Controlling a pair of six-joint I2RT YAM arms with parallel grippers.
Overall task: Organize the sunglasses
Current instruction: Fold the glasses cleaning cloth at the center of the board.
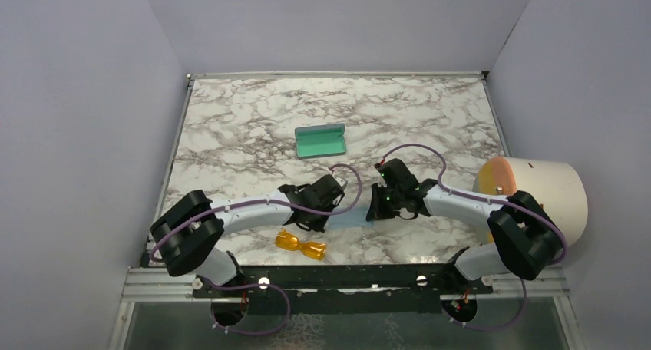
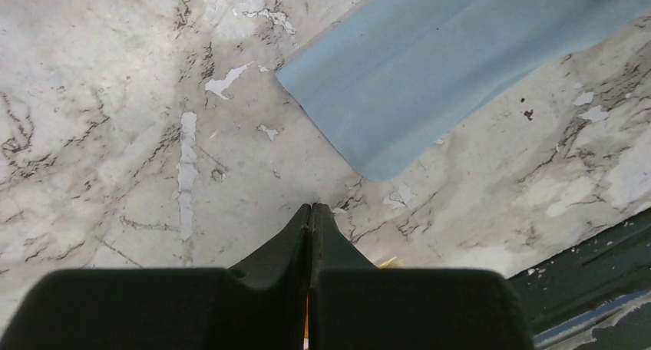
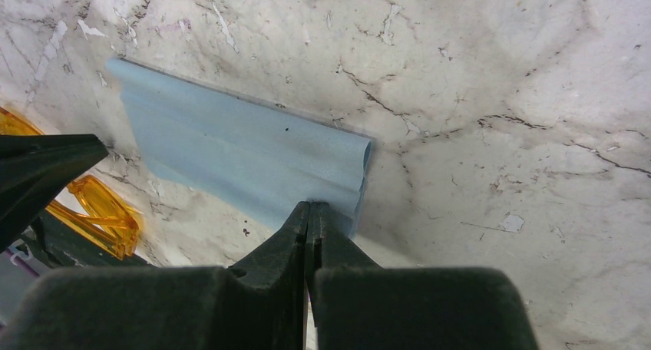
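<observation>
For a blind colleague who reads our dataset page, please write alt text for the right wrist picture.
The right gripper, jaws shut, points at the near edge of a folded light blue cloth lying on a marble table. At the left edge, orange sunglasses lie partly hidden behind the dark tip of the left gripper.

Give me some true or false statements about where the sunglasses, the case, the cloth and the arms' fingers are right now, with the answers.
1. The folded translucent orange sunglasses sit inside the teal-green oblong case. False: they lie on the marble table, near its front edge.
2. The left gripper has its fingers shut. True.
3. The flat light blue cloth covers the sunglasses. False: it lies beside them.
4. The case lies farther from the arm bases than the cloth. True.
5. The right gripper has its fingers wide open. False: they are shut.
</observation>
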